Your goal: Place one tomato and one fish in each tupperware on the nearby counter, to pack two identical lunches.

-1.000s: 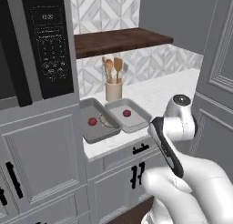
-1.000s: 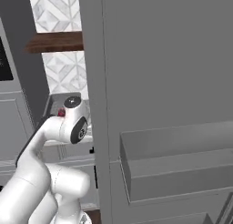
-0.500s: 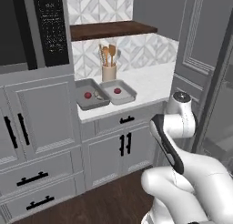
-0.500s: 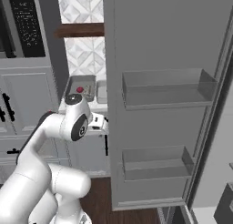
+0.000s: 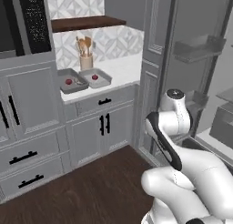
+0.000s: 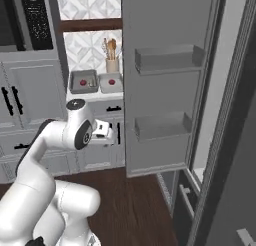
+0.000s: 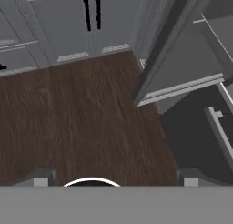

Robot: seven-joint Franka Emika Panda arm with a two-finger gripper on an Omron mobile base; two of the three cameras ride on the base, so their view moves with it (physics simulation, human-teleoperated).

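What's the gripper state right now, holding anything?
Gripper: open, fingers spread wide apart, nothing between them; it points down at the dark wood floor.

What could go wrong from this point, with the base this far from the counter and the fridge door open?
1. The open fridge door stands close beside the arm, so a swing toward it could strike its shelves.
2. Each tupperware shows a tomato, but a fish is too small to make out; the open, empty gripper faces the floor, so one lunch may stay incomplete.
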